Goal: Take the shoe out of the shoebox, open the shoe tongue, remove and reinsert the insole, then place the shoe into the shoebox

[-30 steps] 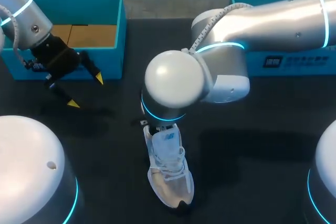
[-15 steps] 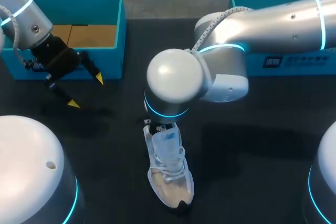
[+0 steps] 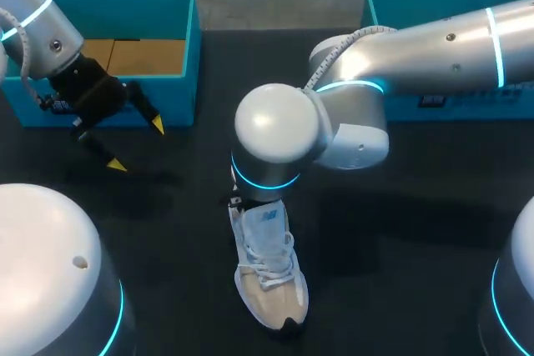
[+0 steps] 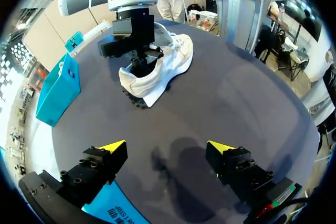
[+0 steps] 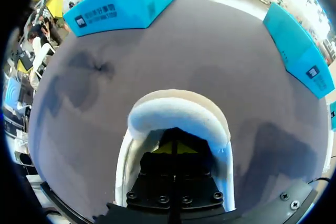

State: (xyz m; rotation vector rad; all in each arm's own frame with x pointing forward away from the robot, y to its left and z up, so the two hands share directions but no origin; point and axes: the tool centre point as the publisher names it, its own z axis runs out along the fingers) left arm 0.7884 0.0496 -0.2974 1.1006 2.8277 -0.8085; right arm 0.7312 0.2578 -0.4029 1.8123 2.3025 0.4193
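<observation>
The white shoe [image 3: 269, 279] lies on the black table [image 3: 400, 281], a little toward 6 o'clock from the middle in the head view. Its toe points to 6 o'clock and its heel to 12 o'clock, and it rests on its sole with the laces up. The right arm [image 3: 417, 47] comes in from 2 o'clock and bends down over the heel end, so its wrist hides the shoe's opening from above. In the right wrist view the right gripper [image 5: 173, 149] is down inside the shoe, ringed by the padded heel collar. Its yellow tips are pressed together with only a thin seam between them; whether they pinch anything in there cannot be told. The left wrist view shows the same dark gripper body standing in the opening, with the shoe well ahead of the left gripper [image 4: 167, 148]. That gripper sits at about 10 o'clock from the shoe in the head view, above bare table. Its two fingers are spread wide with nothing between them. The left arm [image 3: 42, 22] enters from the 10 o'clock corner. Just behind the left gripper, at 10 to 11 o'clock from the shoe, stands the open teal shoebox [image 3: 188, 56], its brown cardboard floor showing. A second teal box [image 3: 417, 6] stands at 1 o'clock, partly behind the right arm.
</observation>
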